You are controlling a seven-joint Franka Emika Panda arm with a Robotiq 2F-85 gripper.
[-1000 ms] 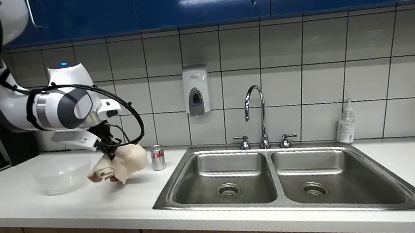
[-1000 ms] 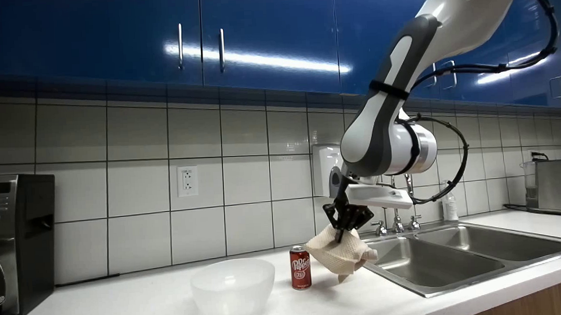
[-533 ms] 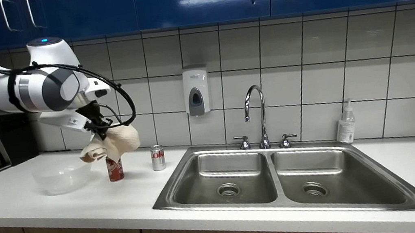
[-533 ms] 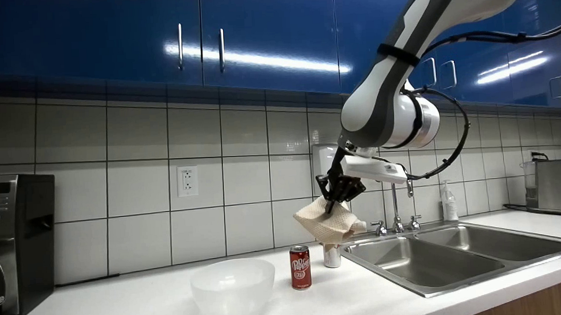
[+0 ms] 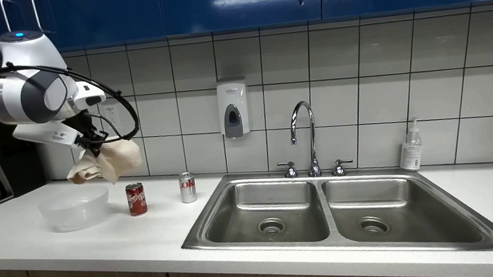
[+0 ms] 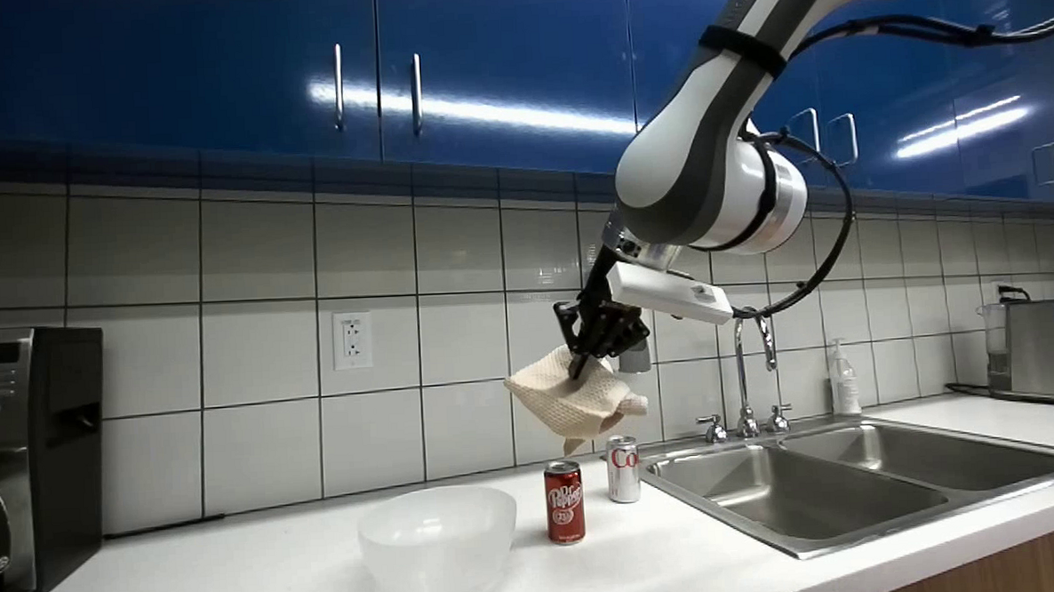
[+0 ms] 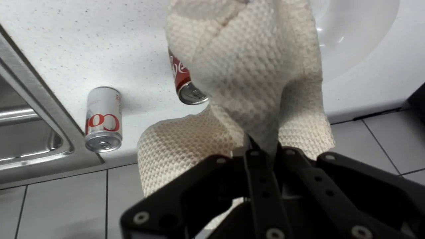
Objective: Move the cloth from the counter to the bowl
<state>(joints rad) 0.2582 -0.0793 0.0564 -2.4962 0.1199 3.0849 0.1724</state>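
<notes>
Beige cloth (image 7: 242, 73) gripped, ringpulls (image 7: 105, 145) wrist view only

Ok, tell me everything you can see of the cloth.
The cloth is cream, with a waffle-like texture, and looks soft. The gripper pinches it; it hangs bunched and folded, its edges loose, one corner drooping. It is in the air above the counter, outside the bowl, and only the gripper seems to touch it.

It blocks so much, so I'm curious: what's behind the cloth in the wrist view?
Part of a red can, part of the bowl, some counter and tiles show around the cloth. Their covered parts, and anything else behind it, can't be seen.
</notes>
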